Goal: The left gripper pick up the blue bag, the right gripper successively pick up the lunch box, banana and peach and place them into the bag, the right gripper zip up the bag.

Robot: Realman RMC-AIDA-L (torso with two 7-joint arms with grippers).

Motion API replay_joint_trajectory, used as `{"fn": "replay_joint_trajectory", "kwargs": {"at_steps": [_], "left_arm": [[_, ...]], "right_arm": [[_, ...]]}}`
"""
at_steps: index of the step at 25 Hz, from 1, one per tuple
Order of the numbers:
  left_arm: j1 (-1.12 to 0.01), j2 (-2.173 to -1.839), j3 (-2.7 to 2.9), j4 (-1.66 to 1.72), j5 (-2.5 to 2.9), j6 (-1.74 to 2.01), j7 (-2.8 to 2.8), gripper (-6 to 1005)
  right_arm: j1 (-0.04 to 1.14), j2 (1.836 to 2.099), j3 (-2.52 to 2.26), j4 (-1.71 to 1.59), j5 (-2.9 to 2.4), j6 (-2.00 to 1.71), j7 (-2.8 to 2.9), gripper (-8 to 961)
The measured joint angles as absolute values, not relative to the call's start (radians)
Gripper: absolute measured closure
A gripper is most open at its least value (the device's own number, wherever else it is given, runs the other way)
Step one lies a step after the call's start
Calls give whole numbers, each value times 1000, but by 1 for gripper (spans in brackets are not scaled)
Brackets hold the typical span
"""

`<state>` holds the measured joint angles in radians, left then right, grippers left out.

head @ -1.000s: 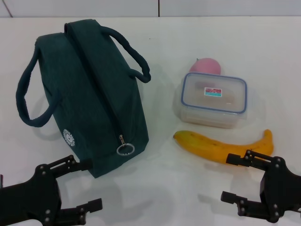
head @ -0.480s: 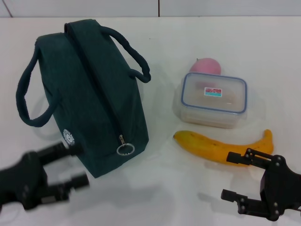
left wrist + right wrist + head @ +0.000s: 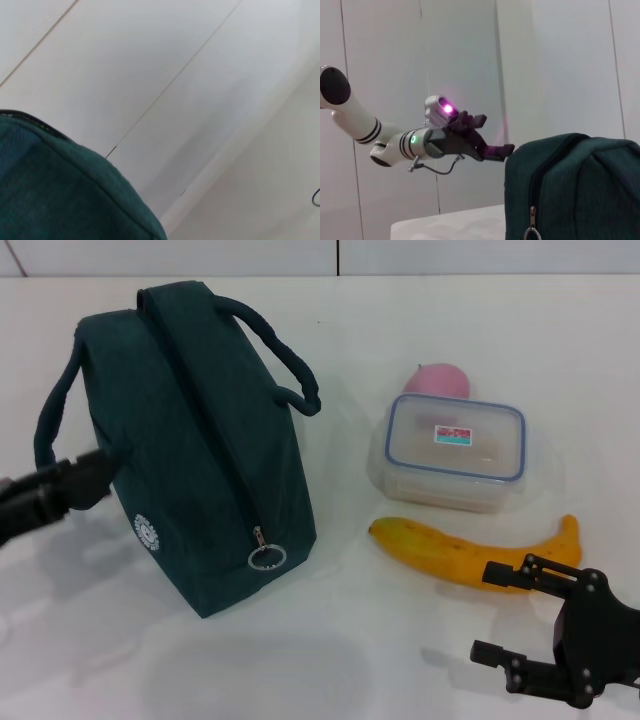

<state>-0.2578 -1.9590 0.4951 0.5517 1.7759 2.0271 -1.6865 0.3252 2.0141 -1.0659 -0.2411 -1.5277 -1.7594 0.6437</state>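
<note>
The blue bag [image 3: 200, 450] lies on the white table, zipped shut, its ring pull [image 3: 266, 558] at the near end. It also shows in the left wrist view [image 3: 55, 195] and the right wrist view [image 3: 575, 185]. My left gripper [image 3: 92, 476] is at the bag's left side, by the left loop handle [image 3: 50, 440]. The right wrist view shows this left gripper [image 3: 492, 134] open and empty just beside the bag's top. The lunch box [image 3: 455, 450], the banana [image 3: 470, 555] and the peach [image 3: 438, 380] lie right of the bag. My right gripper [image 3: 492, 612] is open and empty, just in front of the banana.
The table's far edge meets a pale wall [image 3: 340, 255] behind the bag. The peach sits right behind the lunch box, touching it or nearly so. The banana lies close in front of the lunch box.
My left gripper has moved from the table's near left corner up and away to the bag's left side by the handle. The right gripper has barely moved.
</note>
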Motion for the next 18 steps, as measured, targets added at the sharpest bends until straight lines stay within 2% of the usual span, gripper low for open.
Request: {"fn": "replay_joint_trajectory", "kwargs": {"at_steps": [5,11,18], "left_arm": [[-280,-1941,490,562,1737,2022,-1807,136],[-312,-1938,488,670,1766,1957,-2016,135],[-374,-1958,486,969,1905,1901,-2308,134]], "right_arm": [[325,2014,-1067,-236,-1528,-1759,644,246],[336,2014,-1072,-225,-1528,-1750,644,248],[342,2014,-1074,-213,-1528,-1739,644,250]]}}
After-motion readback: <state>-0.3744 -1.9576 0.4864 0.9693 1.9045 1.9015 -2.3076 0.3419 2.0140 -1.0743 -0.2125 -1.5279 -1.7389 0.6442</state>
